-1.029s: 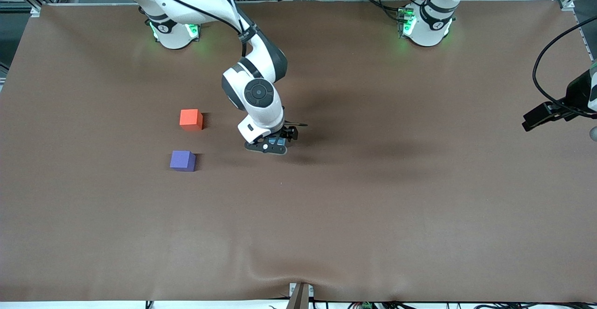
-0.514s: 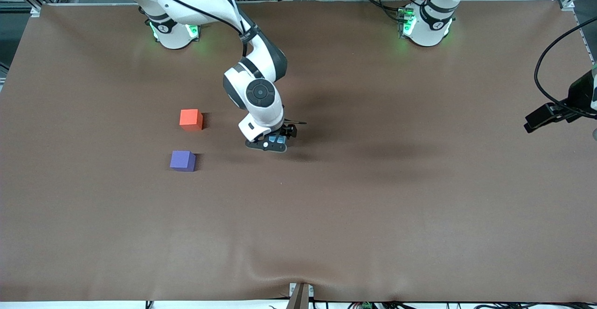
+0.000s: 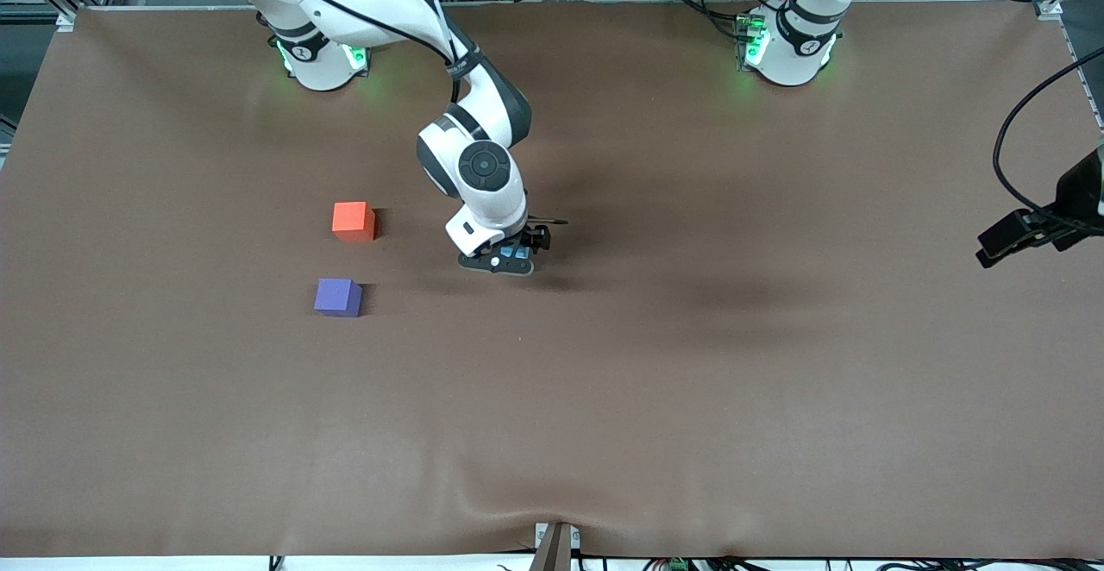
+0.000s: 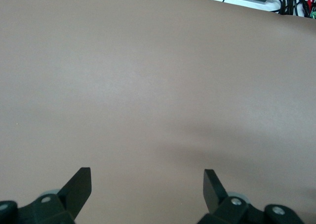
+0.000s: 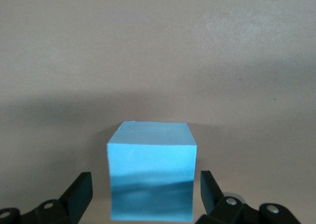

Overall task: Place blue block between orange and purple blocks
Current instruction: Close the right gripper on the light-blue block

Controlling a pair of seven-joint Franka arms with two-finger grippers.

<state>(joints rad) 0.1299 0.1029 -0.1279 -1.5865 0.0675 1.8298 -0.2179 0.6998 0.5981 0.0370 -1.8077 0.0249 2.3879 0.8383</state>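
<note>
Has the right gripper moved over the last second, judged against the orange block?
Yes, slightly. The right gripper has crept toward the robots' bases while the orange block stayed put. It is now down around the blue block, fingers still open.

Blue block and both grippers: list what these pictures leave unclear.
- Blue block: in the front view the right arm's wrist covers nearly all of it; only a sliver shows.
- Right gripper: open around the block, but the right wrist view does not settle whether the fingers touch its sides.
- Left gripper: open over bare table; in the front view the picture's edge cuts off most of that arm.
</note>
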